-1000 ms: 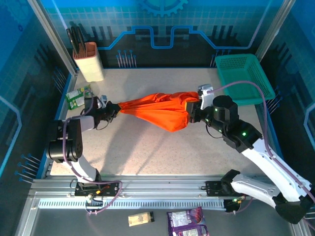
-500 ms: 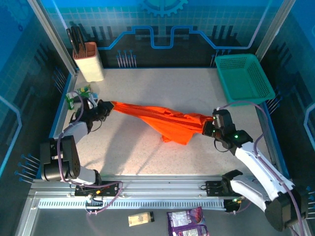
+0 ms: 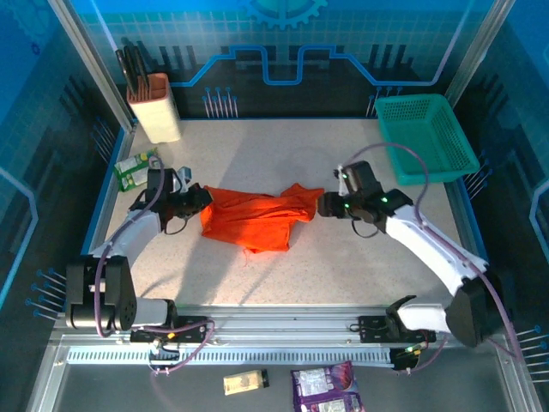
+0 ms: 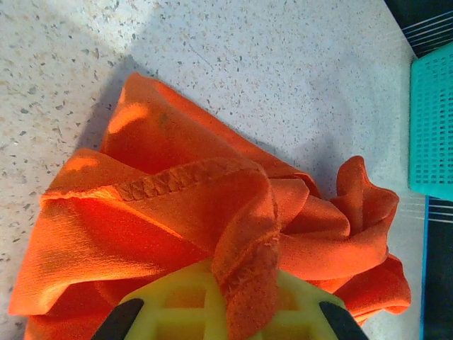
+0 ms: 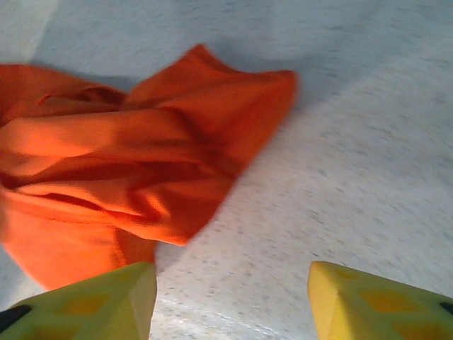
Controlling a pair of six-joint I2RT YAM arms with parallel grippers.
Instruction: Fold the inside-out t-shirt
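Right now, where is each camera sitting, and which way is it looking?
Top external: fixed high behind the arms, looking down on the table. Both arms show, with the left gripper and right gripper at either end of the t-shirt.
Left wrist: on the left arm, looking along its yellow fingers, which pinch the t-shirt, toward the teal basket.
Right wrist: on the right arm, looking past its open fingers at the t-shirt.
Shared: all three see the t-shirt.
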